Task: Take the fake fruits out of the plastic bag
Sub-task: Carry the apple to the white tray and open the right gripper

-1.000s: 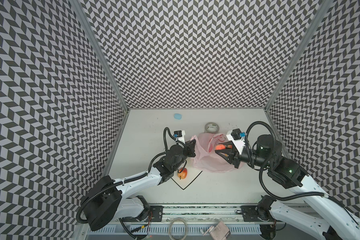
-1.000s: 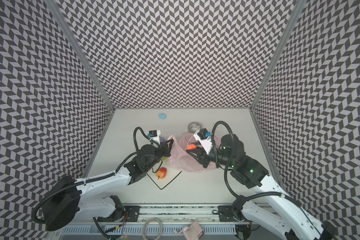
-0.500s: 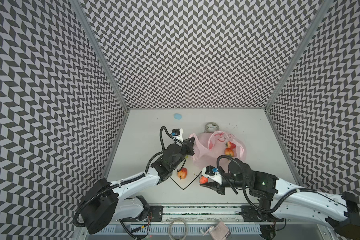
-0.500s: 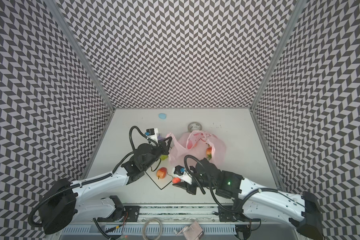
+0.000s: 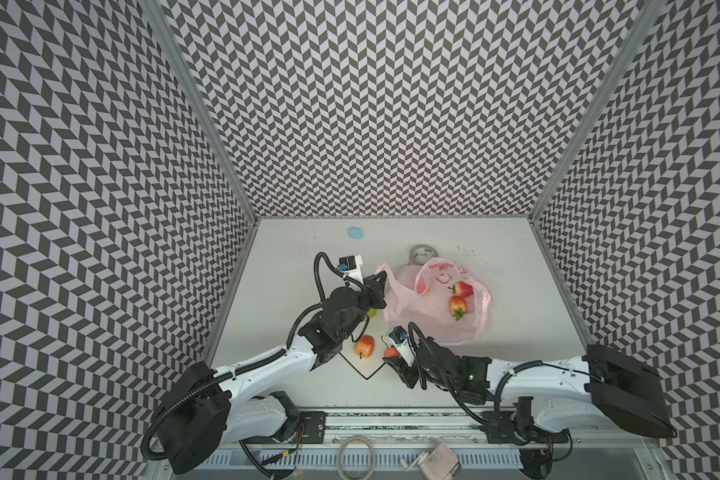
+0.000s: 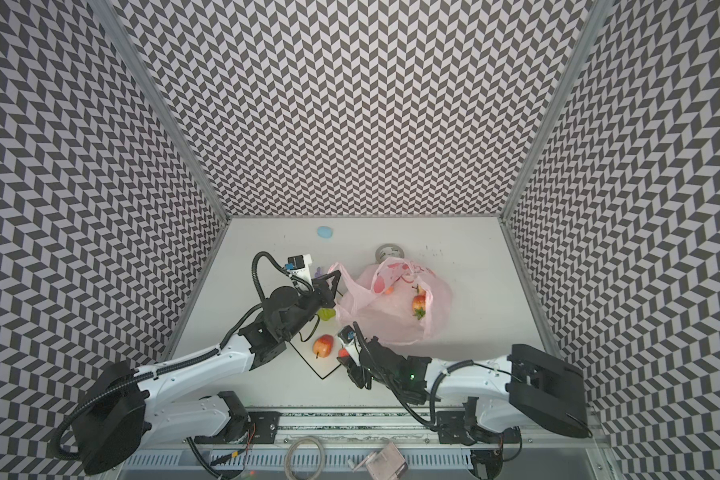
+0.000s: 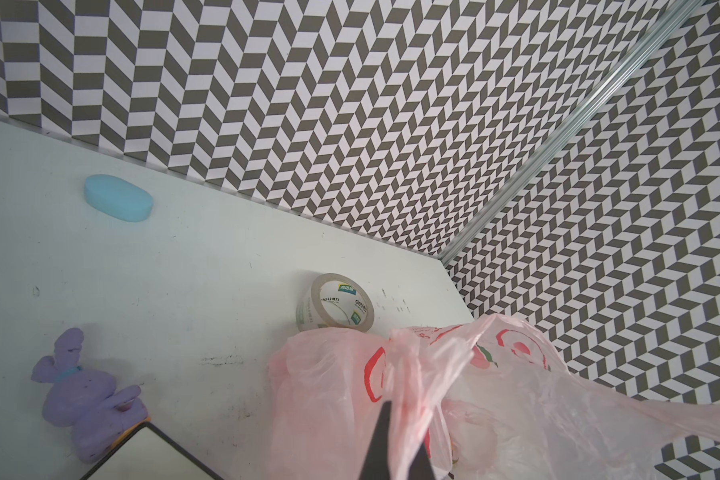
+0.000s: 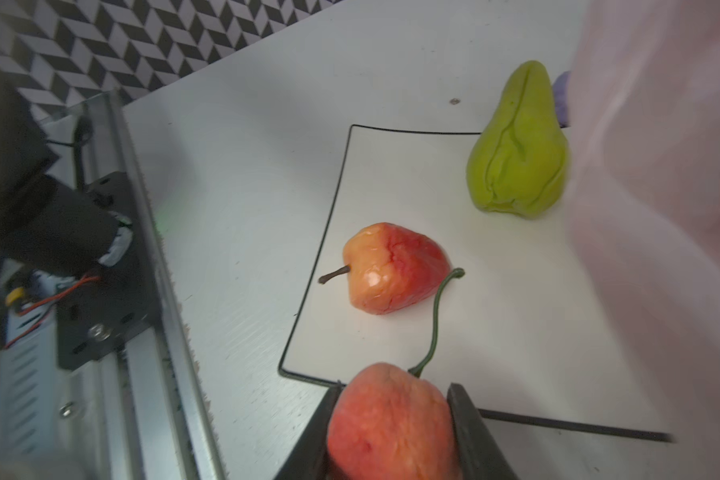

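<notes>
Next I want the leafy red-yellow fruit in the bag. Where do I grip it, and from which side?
Probably across the leafy fruit at its round body, coming down from above through the open mouth of the plastic bag, which the left gripper holds up by a handle. Its leaves point toward the near edge and another red fruit lies close behind, so close the jaws side to side.

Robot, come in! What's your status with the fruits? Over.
Left jaws shut on the plastic bag handle. Right jaws gripping a red fruit by the white plate. Apple and pear out; at least two fruits in the bag. Nothing blocking.
</notes>
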